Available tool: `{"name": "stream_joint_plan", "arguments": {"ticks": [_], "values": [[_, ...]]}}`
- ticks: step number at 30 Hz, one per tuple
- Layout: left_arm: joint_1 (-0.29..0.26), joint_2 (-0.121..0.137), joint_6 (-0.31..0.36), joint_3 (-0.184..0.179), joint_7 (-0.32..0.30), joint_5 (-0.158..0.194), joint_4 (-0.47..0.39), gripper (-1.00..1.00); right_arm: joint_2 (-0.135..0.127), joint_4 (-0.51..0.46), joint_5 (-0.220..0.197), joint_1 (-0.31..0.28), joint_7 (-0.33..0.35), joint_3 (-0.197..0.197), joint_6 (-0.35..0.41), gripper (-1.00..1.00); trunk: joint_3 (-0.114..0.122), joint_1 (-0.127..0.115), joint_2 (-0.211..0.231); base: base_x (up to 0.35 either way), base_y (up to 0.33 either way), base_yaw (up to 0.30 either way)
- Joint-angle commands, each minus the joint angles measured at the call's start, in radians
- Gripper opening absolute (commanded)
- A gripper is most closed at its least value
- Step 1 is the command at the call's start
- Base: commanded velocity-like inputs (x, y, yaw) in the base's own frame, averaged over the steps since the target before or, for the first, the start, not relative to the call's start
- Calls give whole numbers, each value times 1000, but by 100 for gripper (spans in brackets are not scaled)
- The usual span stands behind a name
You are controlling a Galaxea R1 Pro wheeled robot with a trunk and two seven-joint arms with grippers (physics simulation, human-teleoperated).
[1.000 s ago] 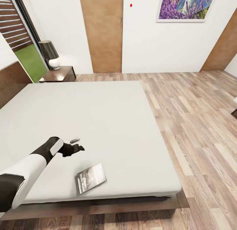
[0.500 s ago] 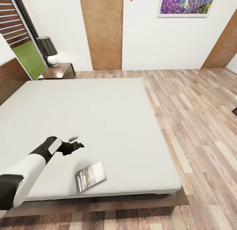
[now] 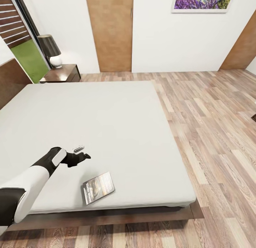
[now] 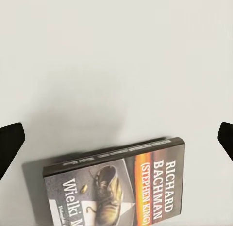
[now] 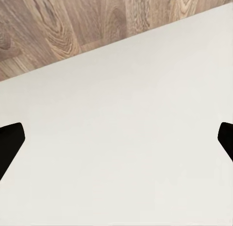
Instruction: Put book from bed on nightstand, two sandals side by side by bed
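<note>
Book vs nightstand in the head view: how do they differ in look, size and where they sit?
The book is thin and flat with a grey-dark cover; the nightstand is a boxy dark reddish-brown cabinet, far bulkier. The book lies on the bed near its foot edge, close to the left hand; the nightstand stands on the floor beside the headboard end, with a lamp on top. Both are rectangular.

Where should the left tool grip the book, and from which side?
Probably from above, across the book's short width, or by its corner nearest the bed's foot edge: it lies flat and thin on the mattress. The left tool hovers open beside it.
</note>
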Motion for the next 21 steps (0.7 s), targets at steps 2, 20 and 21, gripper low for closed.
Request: {"name": "stream_joint_plan", "arguments": {"ticks": [2,20,21], "values": [[0,1,1,-7,-6,-3,-1,100,0,1,11,0,-3,-8,2,100,-4,0,0,0,0,0],[-1,10,7,-7,-8,-3,-9,100,1,1,11,2,-3,-7,2,100,-34,0,0,0,0,0],[-1,10,7,-7,-8,-3,-9,100,1,1,11,2,-3,-7,2,100,-35,0,0,0,0,0]]}}
